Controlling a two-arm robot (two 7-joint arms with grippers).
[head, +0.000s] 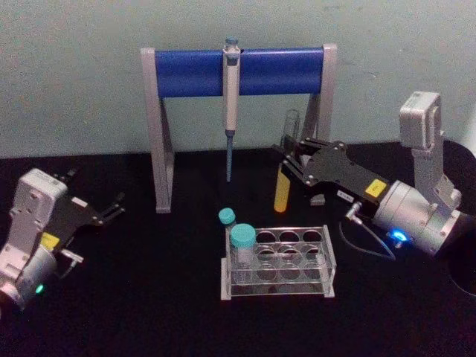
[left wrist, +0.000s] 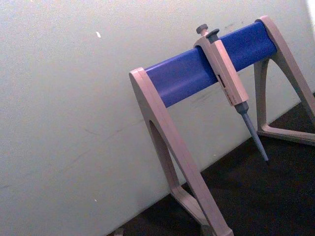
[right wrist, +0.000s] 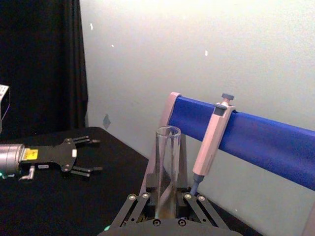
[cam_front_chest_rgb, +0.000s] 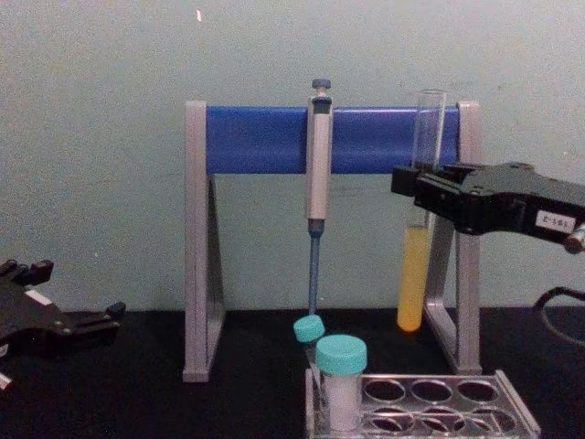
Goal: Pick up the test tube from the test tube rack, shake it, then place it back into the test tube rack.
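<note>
As R gripper (head: 287, 161) pinches test tube (head: 282, 190) midway (behind rack (head: 329, 269)), L gripper (head: 95, 190) open, far-left.

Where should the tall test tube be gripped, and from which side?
The bare glass above the yellow liquid, from the side. The test tube is slim, upright and uncapped, so a pinch across its wall likely keeps it level. The right end effector is shut on it there, reaching in from the robot's right; the left end effector sits open at the left.
</note>
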